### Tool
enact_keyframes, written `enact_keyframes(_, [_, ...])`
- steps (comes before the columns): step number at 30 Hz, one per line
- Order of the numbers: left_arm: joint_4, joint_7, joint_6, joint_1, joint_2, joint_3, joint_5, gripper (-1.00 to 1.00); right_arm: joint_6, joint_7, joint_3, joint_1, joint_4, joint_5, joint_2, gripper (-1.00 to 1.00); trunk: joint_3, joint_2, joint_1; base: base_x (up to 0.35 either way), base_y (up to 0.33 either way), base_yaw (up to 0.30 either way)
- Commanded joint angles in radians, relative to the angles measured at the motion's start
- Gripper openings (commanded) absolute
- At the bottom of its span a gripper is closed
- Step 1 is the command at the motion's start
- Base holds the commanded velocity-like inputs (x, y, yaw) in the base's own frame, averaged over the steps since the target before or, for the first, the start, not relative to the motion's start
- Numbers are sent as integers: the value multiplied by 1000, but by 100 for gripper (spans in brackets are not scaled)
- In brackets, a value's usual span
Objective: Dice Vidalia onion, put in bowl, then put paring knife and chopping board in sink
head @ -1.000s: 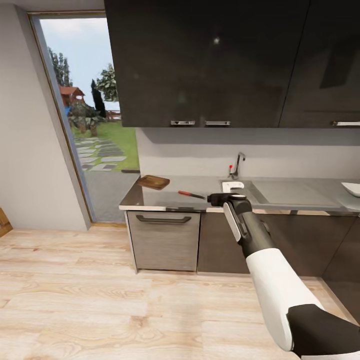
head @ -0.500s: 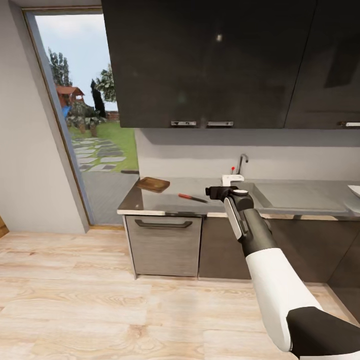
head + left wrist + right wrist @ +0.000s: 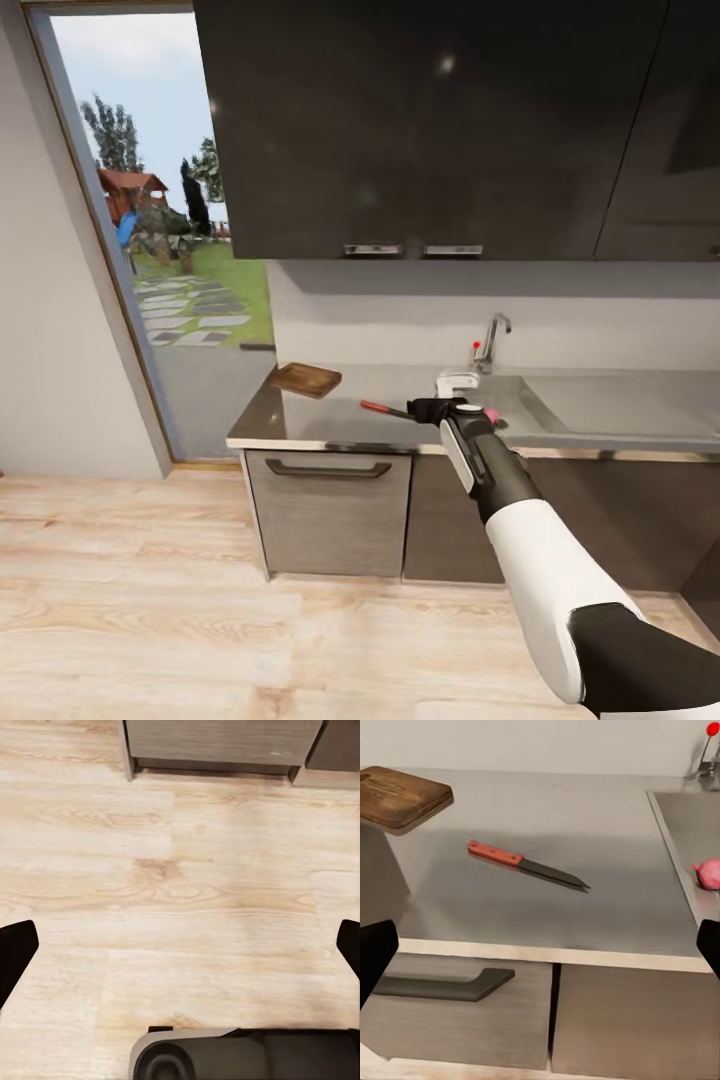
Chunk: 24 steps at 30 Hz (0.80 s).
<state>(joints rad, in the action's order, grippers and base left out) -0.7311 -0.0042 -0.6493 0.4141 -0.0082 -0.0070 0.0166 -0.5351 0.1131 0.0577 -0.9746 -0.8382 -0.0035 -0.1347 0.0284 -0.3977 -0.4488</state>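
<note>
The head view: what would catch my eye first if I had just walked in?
Probably the robot's white-and-black right arm, reaching its right gripper toward the grey countertop. There an orange-handled paring knife lies flat, with a brown chopping board at the far corner. A small pink Vidalia onion sits in the sink.

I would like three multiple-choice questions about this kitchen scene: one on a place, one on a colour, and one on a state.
1. Where does the paring knife lie?
A. flat on the countertop
B. on the chopping board
C. in the sink

2. What colour is the knife's handle?
A. white
B. orange-red
C. blue

3. How does the right gripper stand?
A. shut on the knife
B. shut on the onion
C. open, holding nothing

Answers: 1 A, since the knife rests on grey worktop, apart from the chopping board. 2 B, as the right wrist view shows. 3 C, as its two dark fingers stand wide apart with nothing between them.
</note>
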Motion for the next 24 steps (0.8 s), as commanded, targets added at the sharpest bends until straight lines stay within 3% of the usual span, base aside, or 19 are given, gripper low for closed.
enact_keyframes(1, [-1,0,-1,0,0,-1,2,100,0,5,2,-1,5,0,0,100,2,-2,-1,303,110,0])
enact_keyframes(19, [15,0,0,0,-1,-1,2,100,22,3,-2,-1,61,-1,6,100,2,-2,-1,291,146,0])
enact_keyframes(24, [16,0,0,0,-1,-1,2,100,23,1,-3,-1,70,-1,10,100,2,-2,-1,164,35,0])
